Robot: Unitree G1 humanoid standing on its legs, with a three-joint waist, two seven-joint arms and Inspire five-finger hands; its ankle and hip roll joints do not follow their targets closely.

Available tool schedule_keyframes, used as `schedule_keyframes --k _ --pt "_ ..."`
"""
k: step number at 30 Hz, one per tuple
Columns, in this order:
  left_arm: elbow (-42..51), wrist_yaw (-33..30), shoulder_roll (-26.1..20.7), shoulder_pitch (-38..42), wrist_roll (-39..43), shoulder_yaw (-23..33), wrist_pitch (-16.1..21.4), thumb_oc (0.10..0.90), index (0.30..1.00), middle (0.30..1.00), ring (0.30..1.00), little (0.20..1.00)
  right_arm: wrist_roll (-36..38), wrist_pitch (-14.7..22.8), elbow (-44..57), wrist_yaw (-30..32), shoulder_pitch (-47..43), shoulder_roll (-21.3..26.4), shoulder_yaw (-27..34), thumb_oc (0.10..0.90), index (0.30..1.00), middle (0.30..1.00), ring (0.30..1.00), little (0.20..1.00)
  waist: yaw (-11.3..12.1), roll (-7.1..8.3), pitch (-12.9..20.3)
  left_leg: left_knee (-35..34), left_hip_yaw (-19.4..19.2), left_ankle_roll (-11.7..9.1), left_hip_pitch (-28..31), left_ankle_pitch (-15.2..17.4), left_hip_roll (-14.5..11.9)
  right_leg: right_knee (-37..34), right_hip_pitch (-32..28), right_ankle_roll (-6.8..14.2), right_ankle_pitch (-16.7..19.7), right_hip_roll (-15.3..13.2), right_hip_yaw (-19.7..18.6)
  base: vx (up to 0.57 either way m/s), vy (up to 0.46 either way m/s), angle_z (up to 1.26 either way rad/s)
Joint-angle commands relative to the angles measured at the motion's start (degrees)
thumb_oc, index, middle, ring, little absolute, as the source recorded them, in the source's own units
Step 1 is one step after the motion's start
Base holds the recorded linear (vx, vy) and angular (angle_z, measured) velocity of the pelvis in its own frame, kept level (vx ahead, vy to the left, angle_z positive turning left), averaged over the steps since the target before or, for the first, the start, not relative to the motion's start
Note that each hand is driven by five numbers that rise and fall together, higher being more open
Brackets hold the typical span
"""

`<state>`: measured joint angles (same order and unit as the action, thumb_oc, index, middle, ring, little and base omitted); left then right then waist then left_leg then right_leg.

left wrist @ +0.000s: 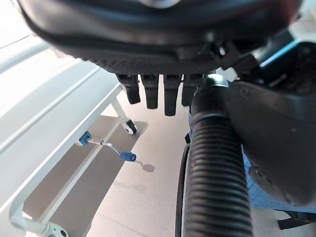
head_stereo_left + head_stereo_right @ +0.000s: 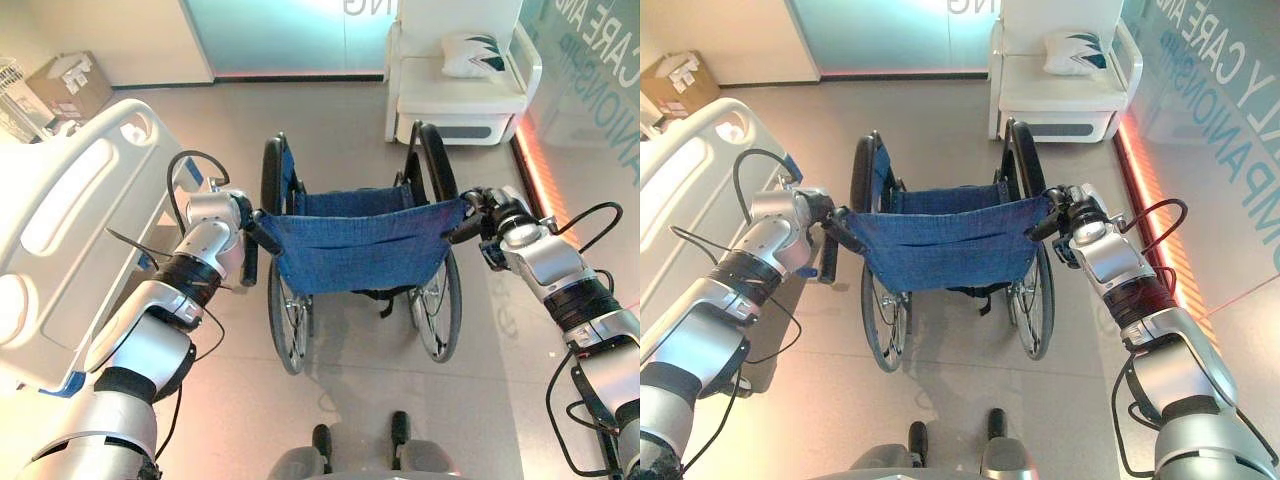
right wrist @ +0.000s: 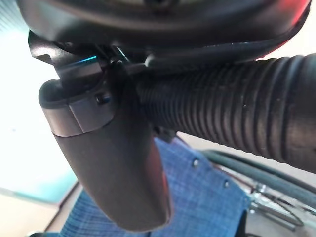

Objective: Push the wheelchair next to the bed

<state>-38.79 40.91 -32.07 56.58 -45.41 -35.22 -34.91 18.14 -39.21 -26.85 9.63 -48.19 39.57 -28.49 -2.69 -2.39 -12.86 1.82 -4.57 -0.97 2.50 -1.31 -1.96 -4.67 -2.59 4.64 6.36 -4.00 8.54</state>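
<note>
On the floor straight ahead stands the wheelchair [image 2: 355,250], seen from behind, its blue fabric back stretched between two ribbed black push handles. The left hand [image 2: 243,215] is starting to close on the left handle [image 1: 215,182]; in the left wrist view the thumb is at the grip's side and the fingers [image 1: 157,94] are still extended beside it. The right hand [image 2: 1068,212] is starting to close on the right handle [image 3: 232,118], the thumb [image 3: 118,168] straight beside the ribbed grip in the right wrist view. The white bed [image 2: 70,230] lies to the left, its footboard just beside the left arm, and the chair's left wheel is near the bed frame without touching it. A white armchair [image 2: 455,90] with a cushion [image 2: 472,52] sits beyond against the wall, and a cardboard box [image 2: 70,85] rests at far left.
</note>
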Motion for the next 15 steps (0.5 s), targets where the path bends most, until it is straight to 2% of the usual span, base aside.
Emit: schedule_keyframes --k 1,5,7,9,10,15 --pt "-9.8 4.3 -0.6 -9.9 -2.6 -5.2 -1.6 0.4 0.3 0.3 0.3 0.3 -5.8 -1.0 -2.4 -6.7 -6.7 -1.4 -3.0 0.4 0.3 0.3 0.3 0.3 1.6 2.49 -1.8 4.3 -0.5 1.3 -4.8 4.4 2.8 9.7 3.0 -1.9 -10.1 1.7 1.8 0.0 0.0 0.0" --pt "-10.6 4.5 0.3 -10.2 -2.9 -5.6 -1.7 0.4 0.3 0.3 0.3 0.3 -9.4 -2.0 -3.7 -10.1 -7.2 -1.2 -4.3 0.4 0.3 0.3 0.3 0.3 1.7 2.7 -1.9 4.4 -0.6 1.3 -4.7 4.5 2.6 9.7 2.9 -2.0 -10.1 1.7 2.0 0.0 0.0 0.0" --pt "-11.8 2.3 1.2 -10.2 -2.0 -6.1 -1.7 0.4 0.3 0.3 0.3 0.3 -13.5 -2.4 -5.4 -12.4 -8.0 -1.3 -5.3 0.4 0.3 0.3 0.3 0.3 1.7 3.04 -1.9 4.4 -0.6 1.4 -4.5 4.6 2.6 9.8 2.8 -2.0 -10.2 1.7 2.0 0.0 0.0 0.0" --pt "-12.9 -1.2 2.4 -10.2 0.4 -6.2 -2.0 0.4 0.3 0.3 0.3 0.3 -19.0 -3.7 -7.0 -17.3 -9.5 -1.2 -6.4 0.4 0.3 0.3 0.3 0.3 1.9 3.43 -1.8 4.3 -0.6 1.4 -4.4 4.7 2.6 9.6 2.6 -1.9 -10.3 1.7 2.1 0.0 0.0 0.0" --pt "-13.0 -1.8 2.5 -10.1 0.9 -6.2 -2.1 0.4 0.3 0.3 0.3 0.3 -19.6 -3.9 -7.2 -18.1 -9.9 -1.1 -6.6 0.4 0.3 0.3 0.3 0.3 1.9 3.49 -1.8 4.3 -0.6 1.4 -4.4 4.7 2.6 9.6 2.6 -1.9 -10.3 1.7 2.1 0.0 0.0 0.0" --pt "-14.0 -14.0 4.0 -10.8 9.3 -5.5 -2.0 0.4 0.3 0.3 0.3 0.3 -24.6 -4.9 -9.5 -23.1 -12.1 -1.0 -8.4 0.4 0.3 0.3 0.3 0.3 2.4 4.0 -1.7 3.7 -0.4 1.5 -4.0 4.8 2.7 9.1 2.2 -1.7 -10.2 1.7 2.0 0.0 0.003 0.04"
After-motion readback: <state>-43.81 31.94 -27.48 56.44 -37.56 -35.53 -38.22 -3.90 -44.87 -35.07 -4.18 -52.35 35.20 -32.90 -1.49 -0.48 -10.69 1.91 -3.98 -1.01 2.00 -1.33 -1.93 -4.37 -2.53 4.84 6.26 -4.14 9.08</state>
